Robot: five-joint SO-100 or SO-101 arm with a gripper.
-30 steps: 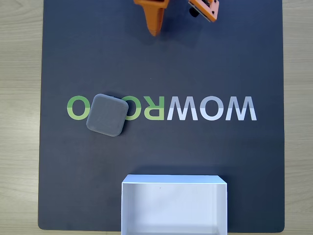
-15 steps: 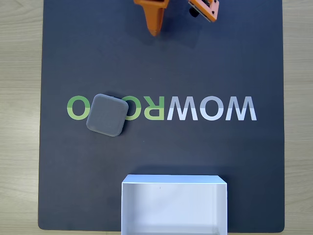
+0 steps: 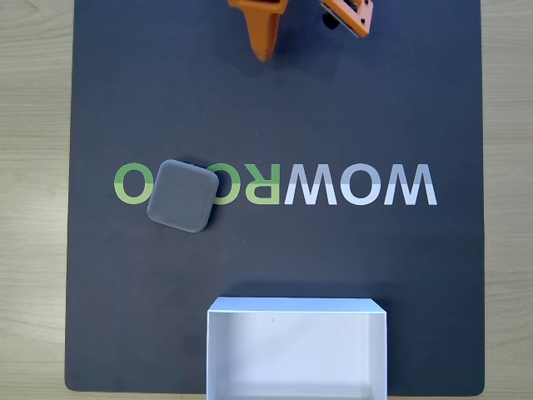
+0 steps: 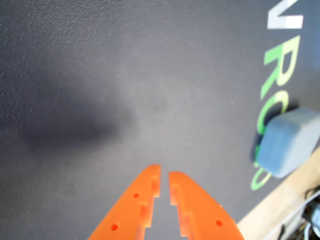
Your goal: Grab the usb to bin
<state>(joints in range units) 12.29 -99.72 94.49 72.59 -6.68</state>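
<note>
The usb (image 3: 182,196) lay flat on the dark mat (image 3: 400,100), over the green lettering, well apart from the orange gripper (image 4: 164,175); its fingers were nearly closed, grasping nothing; the bin (image 3: 297,310) sat at the mat's near edge.

We see bare dark mat (image 3: 333,108) all the way from the orange gripper (image 3: 265,57) at the top edge of the fixed view down to the printed lettering. The grey usb (image 3: 181,195) lies flat on the letters, open on every side. The white bin (image 3: 296,307) stands well apart at the bottom edge, its top uncovered.
</note>
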